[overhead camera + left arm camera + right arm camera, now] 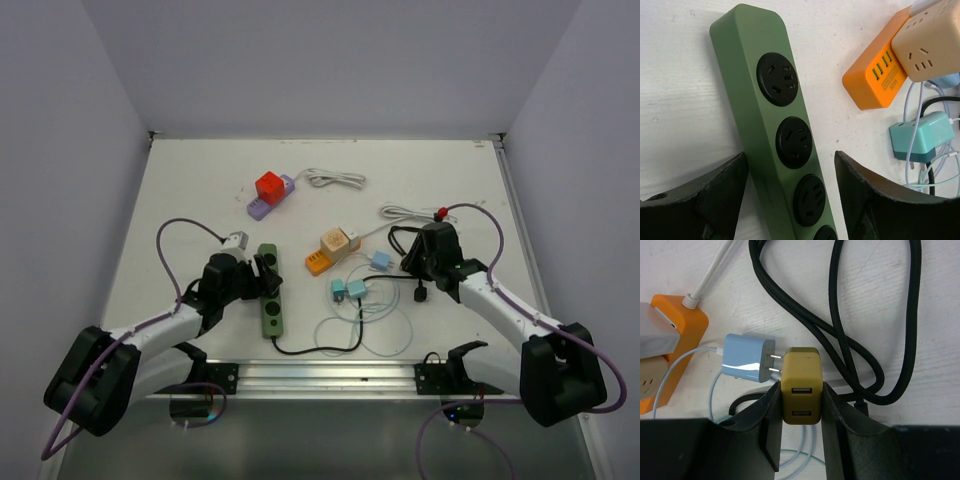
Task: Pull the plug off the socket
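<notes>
The right pincer point(801, 392) is clamped tight on a small olive-yellow plastic plug point(800, 372) with two USB ports, well apart from the long green plastic socket strip point(747, 65) lying on the white desk point(940, 285). That strip is straddled by the left pincer point(790, 157), jaws spread either side. A light-blue charger cube point(746, 357) is parked just beside the plug, prongs pointed at it.

Green strip point(752, 120) lower end cut off by frame; olive charger point(800, 390) prongs hidden.
</notes>
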Motion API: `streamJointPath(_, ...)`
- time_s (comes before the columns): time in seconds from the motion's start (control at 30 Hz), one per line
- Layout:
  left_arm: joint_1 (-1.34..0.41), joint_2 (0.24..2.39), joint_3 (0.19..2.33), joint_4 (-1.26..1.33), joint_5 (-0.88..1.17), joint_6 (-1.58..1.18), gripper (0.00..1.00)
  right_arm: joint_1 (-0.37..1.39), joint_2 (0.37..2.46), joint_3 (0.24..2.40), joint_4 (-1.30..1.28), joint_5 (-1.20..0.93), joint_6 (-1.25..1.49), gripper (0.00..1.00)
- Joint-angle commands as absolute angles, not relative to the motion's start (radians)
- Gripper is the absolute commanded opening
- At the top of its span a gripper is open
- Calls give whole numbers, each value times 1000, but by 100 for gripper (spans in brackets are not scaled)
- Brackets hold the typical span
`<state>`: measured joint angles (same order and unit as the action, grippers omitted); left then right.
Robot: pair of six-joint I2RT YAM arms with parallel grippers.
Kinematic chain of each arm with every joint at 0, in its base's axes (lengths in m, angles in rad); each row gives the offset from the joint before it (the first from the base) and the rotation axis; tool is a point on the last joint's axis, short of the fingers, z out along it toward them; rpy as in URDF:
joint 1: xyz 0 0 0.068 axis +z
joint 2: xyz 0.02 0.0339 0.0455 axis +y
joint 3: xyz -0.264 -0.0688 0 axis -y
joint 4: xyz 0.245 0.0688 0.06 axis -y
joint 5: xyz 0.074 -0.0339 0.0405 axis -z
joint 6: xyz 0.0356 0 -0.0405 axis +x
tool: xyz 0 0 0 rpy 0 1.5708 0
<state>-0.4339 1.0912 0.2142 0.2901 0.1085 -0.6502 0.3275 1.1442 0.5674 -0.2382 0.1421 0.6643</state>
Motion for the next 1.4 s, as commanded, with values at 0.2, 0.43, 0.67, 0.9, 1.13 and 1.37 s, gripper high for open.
streamJointPath(0.2, -426, 1005, 348, 106, 11, -568, 81, 307, 1112, 563, -198, 98, 643, 42)
streamJointPath(0.43, -428, 957, 439, 2, -29, -522, 93, 305, 1089, 592, -251, 103, 624, 56)
streamJointPath(0.67, -426, 943, 564, -94, -5, -500, 96, 304, 1003, 661, -307, 89, 594, 56)
streamJointPath(0.9, -426, 975, 737, -175, 98, -450, 96, 305, 986, 738, -285, -50, 509, 56)
streamJointPath(1.13, -426, 1022, 919, -245, 123, -379, 100, 347, 1058, 824, -285, -147, 437, 62)
streamJointPath(1.37, -428, 1058, 940, -207, 92, -316, 100, 462, 1175, 1026, -370, -49, 325, 66)
